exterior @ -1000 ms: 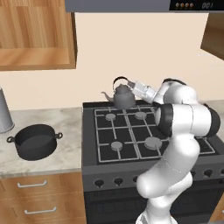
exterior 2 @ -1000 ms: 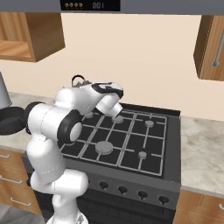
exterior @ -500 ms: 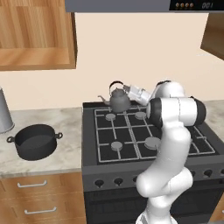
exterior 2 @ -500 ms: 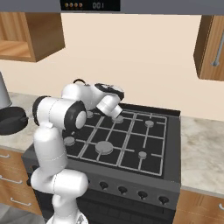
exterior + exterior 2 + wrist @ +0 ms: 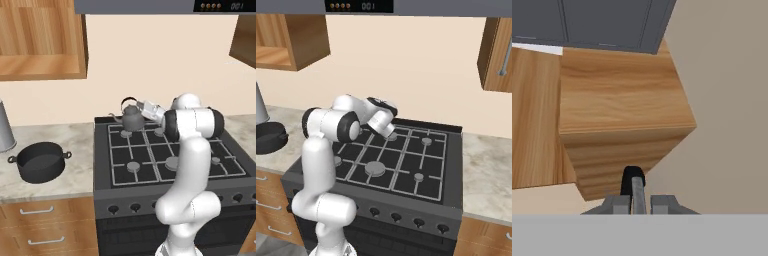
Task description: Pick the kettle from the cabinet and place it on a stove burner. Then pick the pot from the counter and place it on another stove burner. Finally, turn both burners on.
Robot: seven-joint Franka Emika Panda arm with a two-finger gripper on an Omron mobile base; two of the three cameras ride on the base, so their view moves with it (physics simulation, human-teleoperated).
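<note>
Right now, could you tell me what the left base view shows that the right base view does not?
Left base view alone: the kettle at the stove's back left, in front of the gripper, and the pot's whole open bowl with both side handles on the counter. Right base view alone: a cabinet door with a silver bar handle. Both: the black stove, the burners and the white arm.

There's a tall grey canister [image 5: 5, 126] standing at the far left of the worktop, up against the beige wall [image 5: 160, 65]. Overhead is a grey range hood [image 5: 406, 7] with a dark display panel [image 5: 352, 6] showing a few small orange lights and some digits.
</note>
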